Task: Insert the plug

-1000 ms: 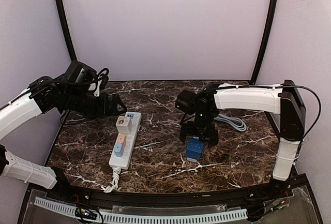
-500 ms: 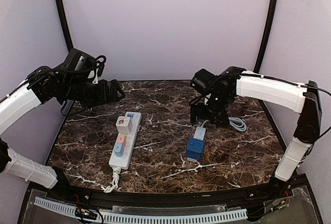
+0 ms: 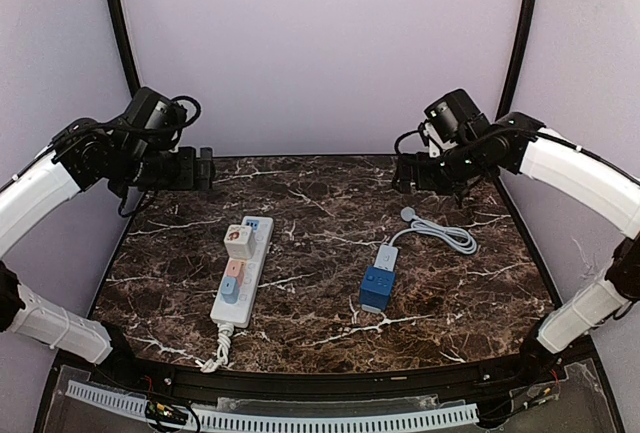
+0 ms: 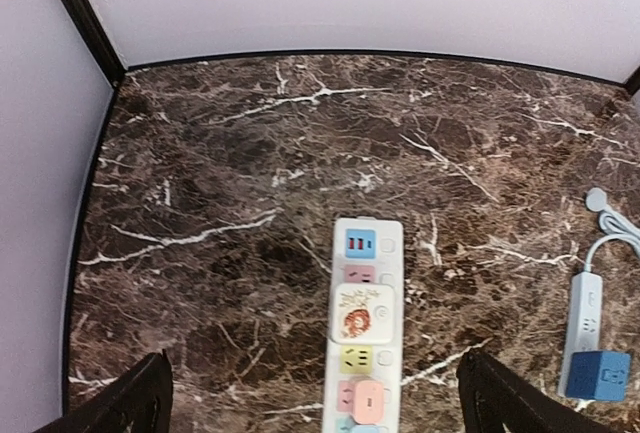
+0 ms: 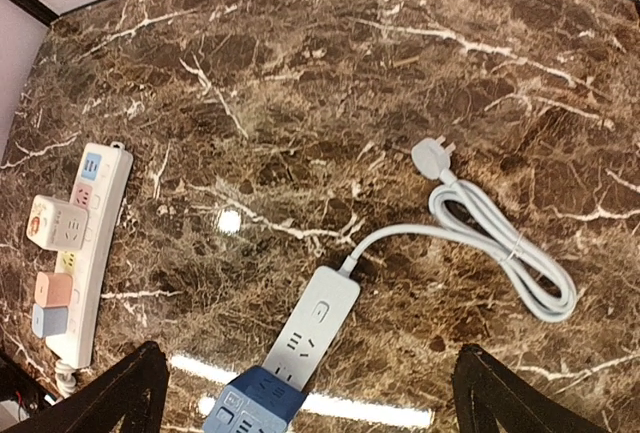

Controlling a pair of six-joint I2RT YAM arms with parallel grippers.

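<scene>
A blue cube plug (image 3: 377,289) sits seated on the near end of a small grey power strip (image 3: 386,255). The strip's white cord (image 3: 450,235) loops right and ends in a loose white plug (image 3: 408,215) lying flat. In the right wrist view the cube (image 5: 262,403) covers the strip's (image 5: 320,318) last socket. My right gripper (image 3: 405,175) hangs open high over the back right, nothing between its fingers (image 5: 130,393). My left gripper (image 3: 205,168) is open too, raised at the back left, looking down on the long strip.
A long white power strip (image 3: 243,268) with coloured sockets lies left of centre. It carries a white square adapter (image 4: 362,315) and a pink plug (image 4: 367,400). Dark frame posts (image 3: 120,33) stand at the back corners. The marble table (image 3: 310,198) ends at pale walls.
My right gripper has lifted away from the blue cube plug and swung up to the back right. My left arm has drawn back to the left. Both jaws stayed open.
</scene>
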